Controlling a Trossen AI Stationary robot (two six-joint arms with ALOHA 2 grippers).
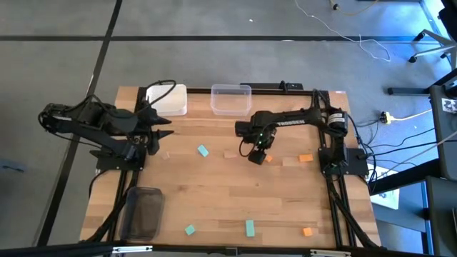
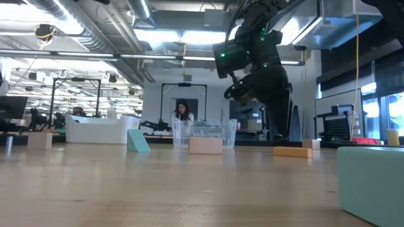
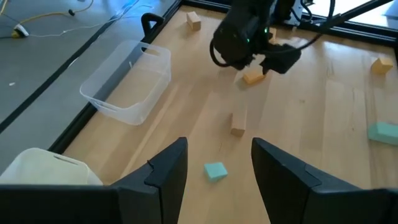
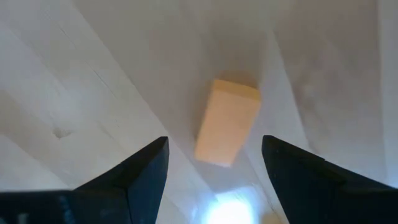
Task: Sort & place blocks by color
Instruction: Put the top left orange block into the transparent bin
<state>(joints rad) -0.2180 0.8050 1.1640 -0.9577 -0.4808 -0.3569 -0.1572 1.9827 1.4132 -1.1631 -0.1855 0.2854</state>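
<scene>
Small blocks lie flat on the wooden table: an orange one [image 4: 227,122] right under my right gripper [image 4: 214,168], a tan one [image 1: 230,153], a teal one [image 1: 203,150] and another orange one [image 1: 305,158]. My right gripper [image 1: 257,153] hangs open above the table's middle, pointing steeply down, its fingers on either side of the orange block [image 3: 252,76] and clear of it. My left gripper [image 3: 219,165] stands open and raised at the table's left [image 1: 158,133], in front of the white bin [image 1: 168,100]. It holds nothing.
A clear bin [image 1: 230,98] stands at the far edge beside the white bin, and a dark grey bin [image 1: 143,213] at the near left. Two teal blocks [image 1: 190,230] [image 1: 250,228] and an orange one [image 1: 308,231] lie near the front edge.
</scene>
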